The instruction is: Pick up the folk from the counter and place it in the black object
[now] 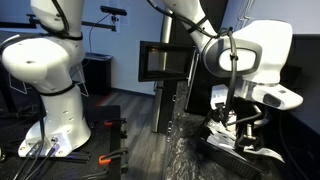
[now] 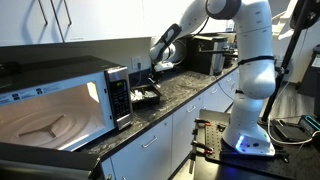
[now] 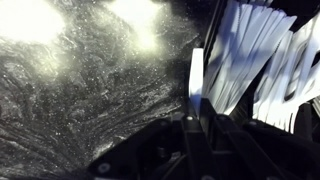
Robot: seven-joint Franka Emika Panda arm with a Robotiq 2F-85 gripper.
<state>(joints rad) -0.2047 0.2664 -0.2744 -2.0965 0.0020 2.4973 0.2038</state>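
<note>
**A:** Where is the fork now, and what is your claw doing?

**B:** My claw (image 3: 196, 118) is pressed together on a thin white strip, which I take to be the fork (image 3: 196, 72). I pinch it at one end, and its long axis runs straight away from my fingers, toward the top of the wrist view. It looks like flat, smooth plastic. I judge that it is lifted off the desk (image 3: 80, 90), a dark polished stone with pale speckles and bright glare.

**A:** Which way is the black tray from there?

**B:** It is very near. In an exterior view my claw hangs just above the black tray (image 2: 140, 100), which is low and rectangular with a raised rim. In the wrist view, long white pieces (image 3: 255, 50) lie just to the right of the fork. They are ribbed and overlapping, perhaps more cutlery, but I cannot tell.

**A:** So what does the next move need?

**B:** I think only a short shift to that side and a small descent. The fork's length should lie along the tray, so that neither end rests on the rim, and then I release.
</note>
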